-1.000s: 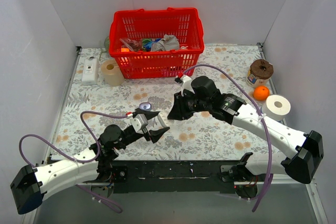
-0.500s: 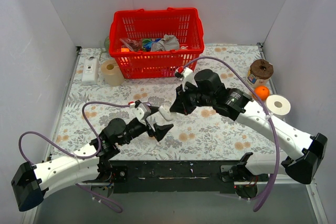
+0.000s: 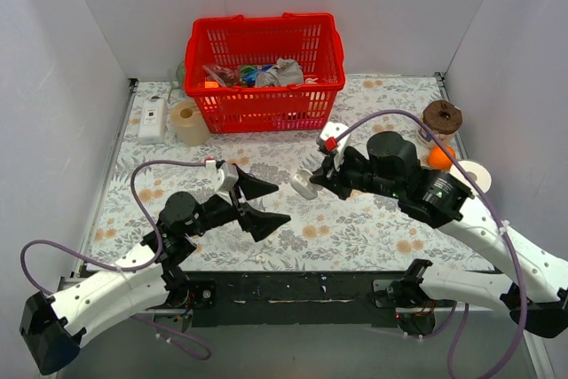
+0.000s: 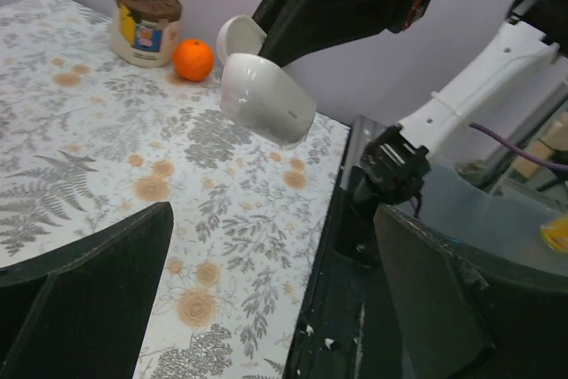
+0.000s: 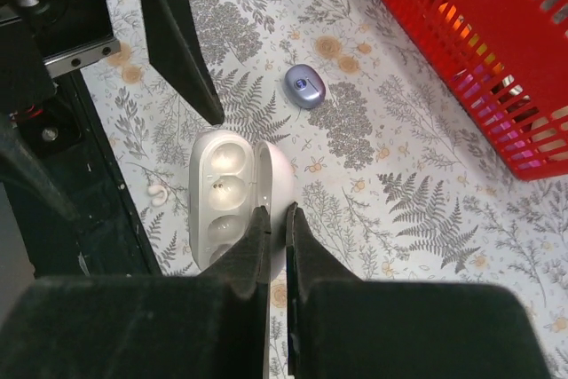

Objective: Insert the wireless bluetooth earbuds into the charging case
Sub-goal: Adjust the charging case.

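the right pincer (image 5: 273, 219) pinches an open white case (image 5: 222, 201) by a thin edge, both wells empty, above the table (image 5: 399, 184). the left pincer (image 3: 282, 201) is spread wide, holding nothing. a small purple-grey thing lies on the table, apart from both; no purple earbuds show. my worry: so slim a grip lets the white case twist or drop. the jar (image 4: 146, 24) label is unreadable.
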Controlling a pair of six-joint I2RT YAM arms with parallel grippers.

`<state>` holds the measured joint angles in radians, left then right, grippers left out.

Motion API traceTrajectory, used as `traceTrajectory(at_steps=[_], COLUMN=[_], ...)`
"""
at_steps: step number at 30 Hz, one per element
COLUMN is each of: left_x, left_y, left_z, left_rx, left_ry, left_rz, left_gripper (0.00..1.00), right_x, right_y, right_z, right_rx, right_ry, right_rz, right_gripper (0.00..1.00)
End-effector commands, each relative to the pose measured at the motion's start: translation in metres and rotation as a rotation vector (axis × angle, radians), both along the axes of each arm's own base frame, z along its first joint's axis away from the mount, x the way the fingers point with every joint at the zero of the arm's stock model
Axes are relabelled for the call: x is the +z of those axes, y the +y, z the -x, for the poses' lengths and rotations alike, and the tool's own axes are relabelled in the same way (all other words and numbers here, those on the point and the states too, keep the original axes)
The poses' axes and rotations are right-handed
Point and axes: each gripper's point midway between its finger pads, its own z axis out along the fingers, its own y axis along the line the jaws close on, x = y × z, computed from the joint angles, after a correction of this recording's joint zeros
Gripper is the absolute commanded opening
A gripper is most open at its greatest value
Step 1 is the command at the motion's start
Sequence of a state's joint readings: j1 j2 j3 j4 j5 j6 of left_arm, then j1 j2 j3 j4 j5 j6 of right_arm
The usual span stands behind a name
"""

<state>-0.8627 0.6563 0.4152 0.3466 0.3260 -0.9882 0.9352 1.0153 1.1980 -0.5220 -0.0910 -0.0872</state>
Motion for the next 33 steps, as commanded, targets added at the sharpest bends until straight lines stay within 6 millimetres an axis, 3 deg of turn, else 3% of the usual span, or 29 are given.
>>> traceTrajectory(at_steps=[1,7,10,20,24,33], left_x=[0.015,0.010,0.015,0.015,0.008,0.003], left_y=[-0.005,-0.011,-0.014,-0.018,-0.019,-0.019], left_z=[0.033,0.031,0.027,0.023,0.024,0.021], left_rx=[-0.290,-0.363,-0.372,-0.383,-0.400,-0.386], left_ry=[0.044,0.040,0.035,0.039,0.046,0.038], left_rz=[0.044,0.006,0.008,-0.013,-0.035,-0.038], left_gripper=[0.97,0.77,0.69,0.66,0.53,0.37], right_x=[0.025,0.026,0.014,0.002,0.001,0.001], right_y=[0.002,0.018,0.025,0.039,0.044,0.049], right_z=[-0.002,0.018,0.025,0.029,0.029,0.032], right_rx=[0.062,0.145,0.170,0.188,0.193,0.204], right_ry=[-0.180,-0.172,-0.173,-0.184,-0.182,-0.182], right_rz=[-0.034,-0.058,0.002,0.063,0.060,0.060], right_gripper=[0.01,0.01,0.01,0.01,0.01,0.01])
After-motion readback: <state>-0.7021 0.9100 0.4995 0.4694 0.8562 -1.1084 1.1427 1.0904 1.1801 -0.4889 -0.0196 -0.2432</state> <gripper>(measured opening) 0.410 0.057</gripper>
